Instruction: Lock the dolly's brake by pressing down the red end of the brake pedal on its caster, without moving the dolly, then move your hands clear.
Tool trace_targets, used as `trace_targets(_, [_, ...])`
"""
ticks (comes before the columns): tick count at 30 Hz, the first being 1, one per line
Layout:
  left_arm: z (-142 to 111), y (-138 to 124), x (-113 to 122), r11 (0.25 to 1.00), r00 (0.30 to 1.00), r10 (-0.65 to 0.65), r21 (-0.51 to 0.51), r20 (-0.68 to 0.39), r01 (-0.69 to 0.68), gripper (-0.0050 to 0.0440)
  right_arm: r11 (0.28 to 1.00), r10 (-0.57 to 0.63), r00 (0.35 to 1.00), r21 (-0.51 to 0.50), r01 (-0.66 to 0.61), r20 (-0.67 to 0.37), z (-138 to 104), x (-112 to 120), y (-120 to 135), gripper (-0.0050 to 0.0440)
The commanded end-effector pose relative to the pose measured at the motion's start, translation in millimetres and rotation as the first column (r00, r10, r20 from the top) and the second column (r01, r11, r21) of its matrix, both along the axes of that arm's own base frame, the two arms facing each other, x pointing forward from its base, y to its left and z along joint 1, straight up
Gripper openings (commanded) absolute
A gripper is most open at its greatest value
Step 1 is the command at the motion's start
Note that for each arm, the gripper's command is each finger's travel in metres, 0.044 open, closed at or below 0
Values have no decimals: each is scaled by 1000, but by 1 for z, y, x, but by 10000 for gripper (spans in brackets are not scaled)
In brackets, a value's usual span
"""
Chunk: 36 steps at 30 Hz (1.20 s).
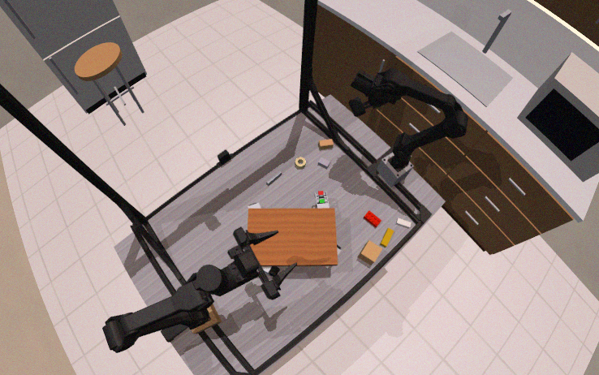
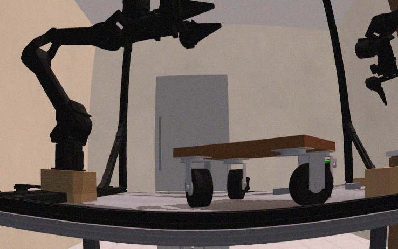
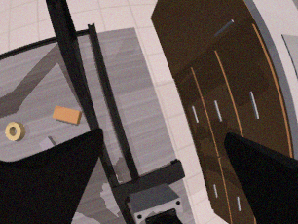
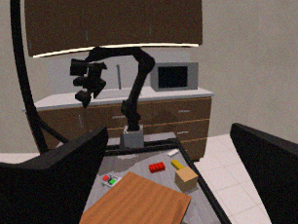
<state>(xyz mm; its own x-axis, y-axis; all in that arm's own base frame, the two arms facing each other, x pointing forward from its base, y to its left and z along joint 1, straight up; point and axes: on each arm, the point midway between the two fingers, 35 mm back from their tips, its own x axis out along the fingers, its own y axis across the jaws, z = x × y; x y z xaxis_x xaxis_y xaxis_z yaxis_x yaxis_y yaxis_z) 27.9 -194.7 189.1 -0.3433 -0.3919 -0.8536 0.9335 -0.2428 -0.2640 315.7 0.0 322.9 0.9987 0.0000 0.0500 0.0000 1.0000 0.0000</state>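
Note:
The dolly (image 1: 291, 236) has a brown wooden deck on black casters and stands mid-table; it also shows in the exterior view (image 2: 252, 146) and the right wrist view (image 4: 130, 222). The brake pedal (image 1: 321, 199) sticks out at its far edge, red end outward, green end toward the deck; it also shows in the right wrist view (image 4: 110, 179). Only its green end (image 2: 327, 160) shows in the exterior view. My right gripper (image 1: 276, 252) (image 2: 215, 15) (image 4: 169, 131) is open and empty, high above the dolly's near edge. My left gripper (image 1: 357, 93) (image 3: 166, 137) is open and empty, raised high by the cabinet.
A red brick (image 1: 372, 218), a yellow block (image 1: 387, 237), a tan block (image 1: 370, 252) and a white piece (image 1: 402, 222) lie right of the dolly. A tape ring (image 1: 300, 161) and a small tan block (image 1: 325, 142) lie at the far side. Black frame posts (image 1: 307, 53) stand at the table corners.

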Motion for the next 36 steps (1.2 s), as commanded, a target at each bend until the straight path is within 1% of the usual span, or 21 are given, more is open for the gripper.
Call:
trace_targets(1, [0, 0, 0, 1000, 1000, 0, 0, 0, 0, 440, 1000, 0, 1000, 0, 0, 0, 0, 0, 0, 440])
trace_targets(17, [0, 0, 0, 1000, 1000, 0, 0, 0, 0, 440, 1000, 0, 1000, 0, 0, 0, 0, 0, 0, 440])
trace_targets(19, [-1, -1, 4, 1000, 1000, 29, 12, -4, -29, 392, 1000, 0, 1000, -1, 0, 0, 1, -1, -2, 440])
trace_targets(20, [-2, -2, 8, 998, 998, 65, 27, -9, -65, 368, 1000, 0, 1000, -3, 0, -1, 2, -2, -5, 440])
trace_targets(21, [-4, -3, 14, 992, 993, 116, 48, -14, -115, 344, 1000, 0, 1000, -5, 0, -1, 4, -4, -8, 440])
trace_targets(23, [-9, -5, 33, 960, 965, 261, 108, -26, -257, 296, 1000, -1, 1000, -11, 0, -3, 10, -10, -18, 440])
trace_targets(24, [-13, -5, 45, 927, 935, 352, 145, -29, -345, 272, 1000, -1, 1000, -14, 1, -4, 13, -14, -24, 440])
trace_targets(26, [-20, -6, 69, 832, 849, 528, 218, -27, -510, 224, 1000, -1, 1000, -19, 1, -8, 19, -24, -36, 440])
trace_targets(28, [-27, -4, 91, 712, 739, 674, 280, -15, -644, 176, 1000, -1, 1000, -24, 1, -11, 24, -34, -45, 440])
trace_targets(30, [-33, -2, 113, 579, 615, 789, 331, 4, -745, 128, 1000, -1, 1000, -25, 1, -16, 29, -46, -54, 440])
trace_targets(32, [-40, 2, 133, 432, 476, 879, 375, 29, -820, 80, 1000, -1, 1000, -25, 1, -20, 33, -57, -61, 440])
trace_targets(34, [-40, 2, 133, 432, 476, 879, 375, 29, -820, 80, 1000, -1, 1000, -25, 1, -20, 33, -57, -61, 440])
trace_targets(36, [-47, 8, 155, 259, 310, 949, 414, 60, -872, 32, 1000, -1, 1000, -25, 1, -25, 36, -70, -67, 440])
